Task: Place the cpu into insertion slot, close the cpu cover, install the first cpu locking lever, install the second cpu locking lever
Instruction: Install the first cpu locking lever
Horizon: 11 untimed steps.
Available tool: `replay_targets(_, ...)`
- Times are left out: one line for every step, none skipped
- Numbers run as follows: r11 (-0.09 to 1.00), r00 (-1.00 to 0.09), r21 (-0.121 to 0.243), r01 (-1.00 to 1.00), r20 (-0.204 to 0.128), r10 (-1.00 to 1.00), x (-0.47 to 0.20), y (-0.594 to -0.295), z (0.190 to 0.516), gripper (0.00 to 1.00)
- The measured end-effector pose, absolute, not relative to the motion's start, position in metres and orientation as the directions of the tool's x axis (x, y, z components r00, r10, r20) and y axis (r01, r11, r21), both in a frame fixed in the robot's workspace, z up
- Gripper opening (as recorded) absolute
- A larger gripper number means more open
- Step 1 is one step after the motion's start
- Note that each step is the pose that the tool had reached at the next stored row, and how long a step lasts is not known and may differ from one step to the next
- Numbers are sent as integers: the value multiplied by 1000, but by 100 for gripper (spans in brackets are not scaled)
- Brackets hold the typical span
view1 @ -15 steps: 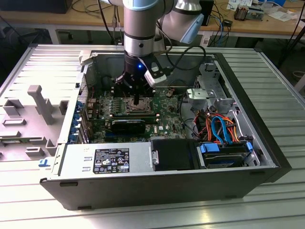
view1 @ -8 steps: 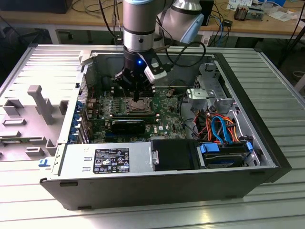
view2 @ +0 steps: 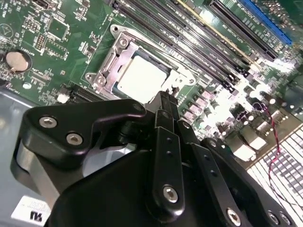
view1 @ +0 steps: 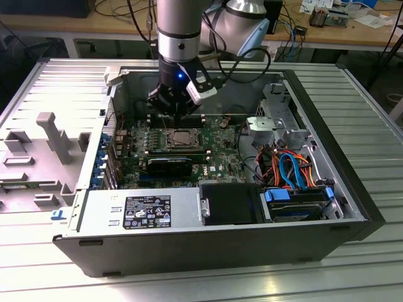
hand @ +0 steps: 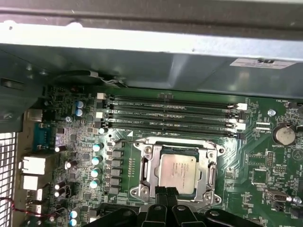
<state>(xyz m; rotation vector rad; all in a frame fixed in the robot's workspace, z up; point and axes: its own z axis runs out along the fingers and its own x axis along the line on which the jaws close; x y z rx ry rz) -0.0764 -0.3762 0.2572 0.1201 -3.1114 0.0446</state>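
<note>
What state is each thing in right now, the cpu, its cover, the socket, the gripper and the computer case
cpu: seated flat in the socket.
cpu cover: closed down around the chip.
insertion slot: occupied.
gripper: shut, empty, tips at the socket's edge.
computer case: side panel off, lying open.
</note>
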Motion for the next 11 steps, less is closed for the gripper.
replay_targets(997,-997,-27,-77,28,-77,-76,-376,261,11)
replay_targets(997,-997,-27,-78,29,-77,-76,-376,264,11)
replay_targets(997,-997,-26,-78,29,-77,-76,-376,266,11)
replay_targets(997,-997,-26,-78,29,-77,-76,-376,269,11)
replay_targets(997,-997,-26,-77,29,-77,-76,-376,271,11)
replay_targets(997,-997,-26,-78,28,-77,-76,-376,272,11)
replay_targets(997,-997,-26,-78,28,-77,-76,-376,272,11)
replay_targets(997,-997,-26,-78,28,-77,-76,-376,272,11)
replay_targets(997,-997,-25,-78,28,-77,-76,-376,272,11)
replay_targets(997,-997,-26,-78,28,-77,-76,-376,272,11)
replay_targets(997,-997,-25,-78,29,-77,-79,-376,272,11)
